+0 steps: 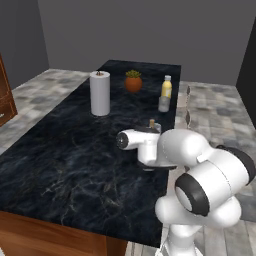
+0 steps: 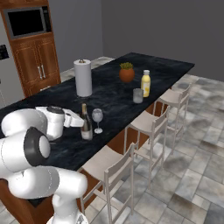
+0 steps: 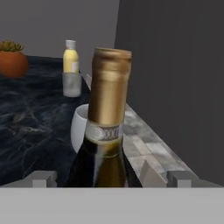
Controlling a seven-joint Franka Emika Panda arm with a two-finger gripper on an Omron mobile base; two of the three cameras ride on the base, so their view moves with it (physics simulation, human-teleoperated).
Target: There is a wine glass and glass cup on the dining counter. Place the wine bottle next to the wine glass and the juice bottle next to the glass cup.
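The wine bottle [image 2: 86, 124] stands upright on the dining counter [image 2: 113, 98], near its stool-side edge, with the wine glass [image 2: 97, 118] just beside it on the side toward the far end of the counter. In the hand view the bottle's gold-topped neck [image 3: 108, 100] rises between the two fingertips [image 3: 42, 178], which sit wide apart on either side and do not press on it, so the gripper [image 3: 109, 179] is spread and grips nothing. Behind the neck there the rim of the wine glass shows pale. Farther along the same edge the juice bottle [image 2: 145, 83] stands upright, with the glass cup [image 2: 138, 95] just in front of it. A potted plant [image 2: 126, 72] sits near them, toward the counter's middle, and a paper-towel roll [image 2: 82, 78] stands upright well apart on the other side
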